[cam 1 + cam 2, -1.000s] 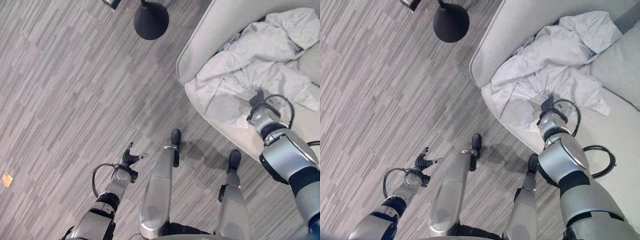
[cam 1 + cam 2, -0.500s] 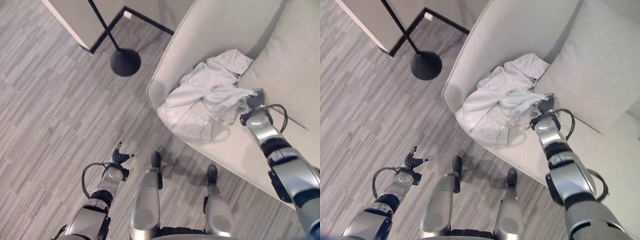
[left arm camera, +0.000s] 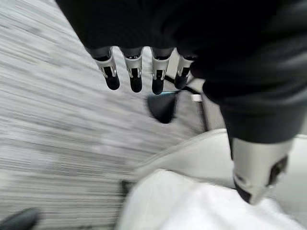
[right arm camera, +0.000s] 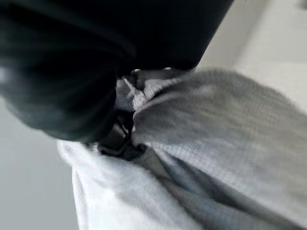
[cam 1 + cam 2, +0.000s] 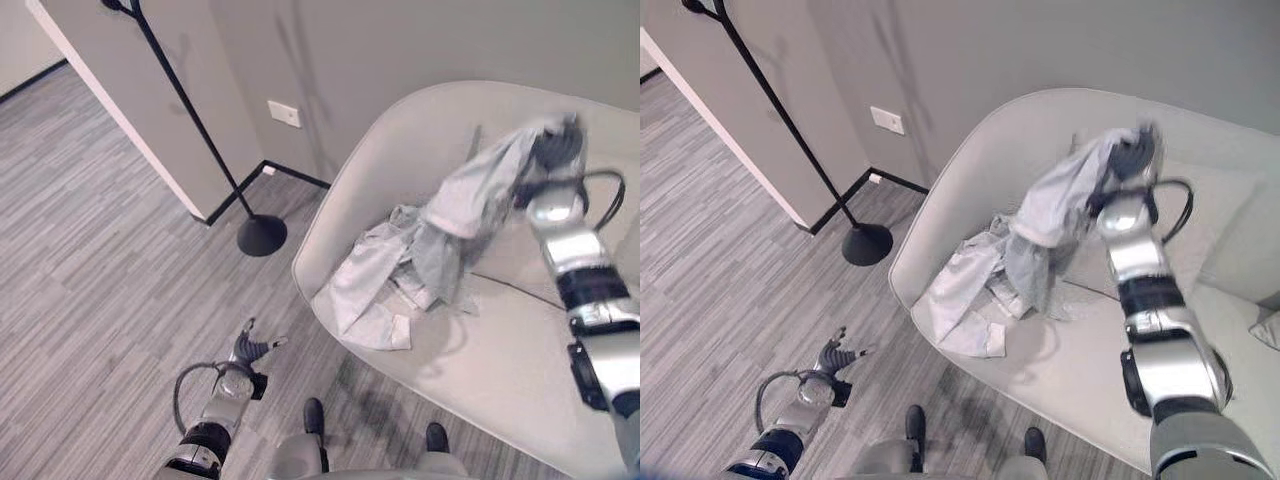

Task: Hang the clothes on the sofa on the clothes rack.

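I see my right hand (image 5: 556, 152) raised above the sofa (image 5: 400, 140), its fingers closed on one end of the pale grey garment (image 5: 440, 215). From that grip the garment hangs down, and its lower part lies crumpled on the sofa seat near the front edge. The clothes rack (image 5: 200, 130), a thin black pole on a round base, stands on the wood-pattern floor (image 5: 100, 280) beside the sofa's end, against the wall. My left hand (image 5: 252, 349) hangs low over the floor in front of the sofa, fingers straight and spread, holding nothing.
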Controlling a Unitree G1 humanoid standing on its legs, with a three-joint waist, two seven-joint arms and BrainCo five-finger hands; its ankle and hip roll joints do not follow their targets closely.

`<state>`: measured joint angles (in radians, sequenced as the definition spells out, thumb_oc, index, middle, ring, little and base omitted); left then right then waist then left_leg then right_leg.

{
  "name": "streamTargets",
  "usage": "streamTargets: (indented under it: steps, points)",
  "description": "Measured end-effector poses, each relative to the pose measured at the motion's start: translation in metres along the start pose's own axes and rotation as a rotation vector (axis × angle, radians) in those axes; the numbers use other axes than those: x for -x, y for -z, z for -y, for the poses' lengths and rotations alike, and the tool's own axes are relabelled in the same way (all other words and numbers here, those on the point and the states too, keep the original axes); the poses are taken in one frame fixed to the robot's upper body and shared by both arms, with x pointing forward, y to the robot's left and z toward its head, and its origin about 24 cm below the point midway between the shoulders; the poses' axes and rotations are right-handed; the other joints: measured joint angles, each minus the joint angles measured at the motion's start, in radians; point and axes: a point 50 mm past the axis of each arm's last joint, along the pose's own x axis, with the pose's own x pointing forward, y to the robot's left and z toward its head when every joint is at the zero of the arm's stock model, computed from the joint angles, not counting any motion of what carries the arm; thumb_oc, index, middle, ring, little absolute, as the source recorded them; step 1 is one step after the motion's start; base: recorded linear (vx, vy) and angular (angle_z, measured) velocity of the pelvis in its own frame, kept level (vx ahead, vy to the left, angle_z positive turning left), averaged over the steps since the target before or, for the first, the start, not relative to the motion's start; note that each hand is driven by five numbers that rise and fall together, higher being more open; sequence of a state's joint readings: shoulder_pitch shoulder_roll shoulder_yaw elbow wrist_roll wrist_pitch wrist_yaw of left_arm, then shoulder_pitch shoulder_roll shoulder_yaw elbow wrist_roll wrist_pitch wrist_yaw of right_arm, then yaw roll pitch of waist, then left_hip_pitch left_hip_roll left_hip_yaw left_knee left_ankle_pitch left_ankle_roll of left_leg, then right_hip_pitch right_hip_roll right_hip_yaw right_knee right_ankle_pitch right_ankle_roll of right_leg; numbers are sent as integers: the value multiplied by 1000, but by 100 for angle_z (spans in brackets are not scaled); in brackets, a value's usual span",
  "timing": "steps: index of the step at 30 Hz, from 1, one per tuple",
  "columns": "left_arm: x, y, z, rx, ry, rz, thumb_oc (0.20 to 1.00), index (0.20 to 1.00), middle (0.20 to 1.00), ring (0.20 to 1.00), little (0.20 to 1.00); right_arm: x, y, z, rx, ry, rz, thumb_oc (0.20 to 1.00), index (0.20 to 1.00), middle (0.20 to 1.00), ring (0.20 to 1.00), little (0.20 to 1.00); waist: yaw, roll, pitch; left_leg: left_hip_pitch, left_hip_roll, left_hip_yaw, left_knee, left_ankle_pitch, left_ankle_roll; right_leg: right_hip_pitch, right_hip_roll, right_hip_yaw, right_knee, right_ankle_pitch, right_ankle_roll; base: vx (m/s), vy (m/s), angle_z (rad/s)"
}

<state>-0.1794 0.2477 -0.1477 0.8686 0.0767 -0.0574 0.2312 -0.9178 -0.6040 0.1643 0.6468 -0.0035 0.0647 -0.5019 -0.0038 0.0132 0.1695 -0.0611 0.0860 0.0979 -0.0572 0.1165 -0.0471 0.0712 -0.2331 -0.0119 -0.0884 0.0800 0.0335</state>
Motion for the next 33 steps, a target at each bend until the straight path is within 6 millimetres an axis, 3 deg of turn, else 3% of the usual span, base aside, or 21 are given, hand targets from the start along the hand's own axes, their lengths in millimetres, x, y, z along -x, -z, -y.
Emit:
streamTargets:
  steps: [3, 7, 12, 17, 22, 23, 28, 30, 33]
  points:
    - [-2, -6, 4, 108, -9, -13, 1000, 1000, 1000, 1000, 1000, -20, -68, -2, -110, 10, 142, 200, 200, 200, 200, 200, -21, 11, -8, 25, 2, 3, -18, 13, 4, 11, 0, 3, 0, 3, 25, 10, 14, -5]
    - [-4, -35, 1, 158, -17, 97, 1000, 1000, 1000, 1000, 1000, -36, -150, 10, -204, 50, 322, 200, 200, 200, 200, 200, -22, -6, -31, 44, 4, -2, -30, 19, -6, 31, 3, 2, -1, -30, 69, 44, 14, 2]
    - [-7, -44, -9, 174, -86, 118, 1000, 1000, 1000, 1000, 1000, -46, -212, 14, -138, 35, 407, 200, 200, 200, 200, 200, -29, -18, -46, 57, 27, -9, -29, 25, -14, 47, 27, 1, -1, -39, 81, 21, 4, 1]
    - [-22, -68, -50, 37, -288, 170, 1000, 1000, 1000, 1000, 1000, -31, -282, 19, -124, 6, 588, 200, 200, 200, 200, 200, -51, -52, -73, 58, 51, -11, -29, 30, -23, 46, 50, 2, -1, -42, 78, 5, -2, -1]
    - [-29, -78, -74, -94, -377, 180, 1000, 1000, 1000, 1000, 1000, -18, -302, 9, -144, -58, 660, 200, 200, 200, 200, 200, -72, -78, -123, 58, 51, -8, -30, 26, -29, 45, 49, 5, -1, -45, 73, 3, 3, -1]
    - [-33, -77, -78, -154, -382, 159, 1000, 1000, 1000, 1000, 1000, -12, -307, 6, -163, -81, 680, 200, 200, 200, 200, 200, -78, -83, -130, 59, 49, -7, -30, 27, -30, 45, 47, 5, -1, -54, 58, 0, 0, 0]
    - [-38, -85, -76, -218, -371, 156, 1000, 1000, 1000, 1000, 1000, 9, -324, -6, -208, -156, 771, 200, 200, 200, 200, 200, -99, -92, -139, 63, 48, 0, -30, 27, -34, 43, 47, 17, -1, -51, 62, 0, 3, -4]
    - [-40, -96, -60, -229, -324, 181, 1000, 1000, 1000, 1000, 1000, 19, -331, -10, -246, -194, 809, 200, 200, 200, 200, 200, -109, -97, -143, 65, 49, 4, -30, 27, -34, 41, 47, 24, -1, -50, 64, 0, 2, -7]
    - [-37, -113, -11, -205, -178, 225, 1000, 1000, 1000, 1000, 1000, 34, -341, -18, -279, -241, 859, 200, 200, 200, 200, 200, -131, -103, -152, 66, 46, 9, -30, 26, -37, 38, 43, 28, 0, -50, 64, -5, -4, -3]
